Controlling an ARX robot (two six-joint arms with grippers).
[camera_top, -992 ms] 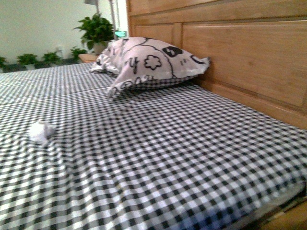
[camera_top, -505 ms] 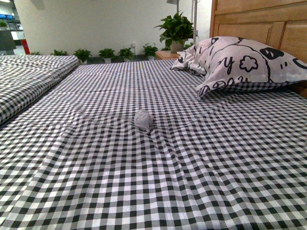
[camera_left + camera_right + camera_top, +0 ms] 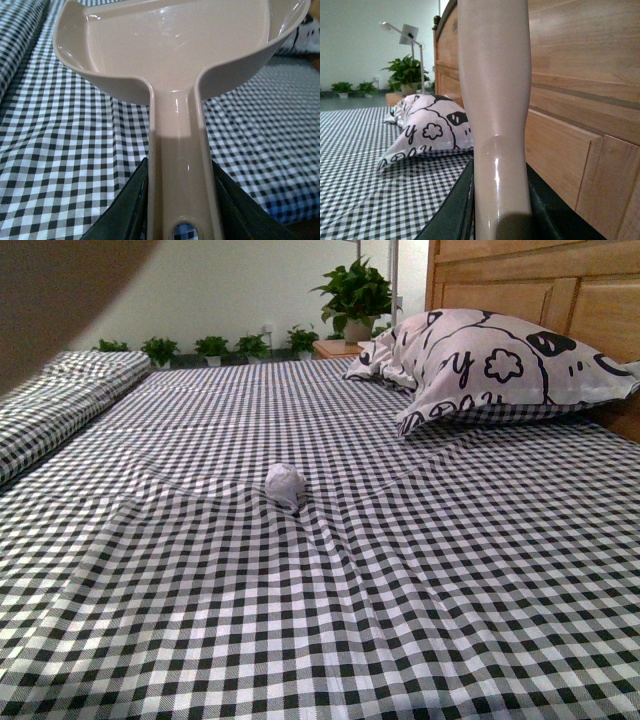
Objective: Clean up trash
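Observation:
The trash (image 3: 284, 484), a small crumpled white paper ball, lies on the black-and-white checked bedsheet (image 3: 420, 580) near the middle of the front view. Neither arm shows there. In the left wrist view my left gripper (image 3: 180, 210) is shut on the handle of the pinkish-beige dustpan (image 3: 170, 45), whose empty scoop is held above the sheet. In the right wrist view my right gripper (image 3: 500, 210) is shut on the beige brush handle (image 3: 495, 100), which rises upright; the bristles are out of view.
A patterned white pillow (image 3: 490, 365) lies at the back right against the wooden headboard (image 3: 560, 285). Potted plants (image 3: 352, 295) and a lamp stand behind the bed. A folded checked cover (image 3: 50, 405) is at the left. A dark blur fills the top left corner.
The front view has swung left: two seconds ago the paper ball sat at the far left, now it is near the middle. A dark blur has come into the top left corner.

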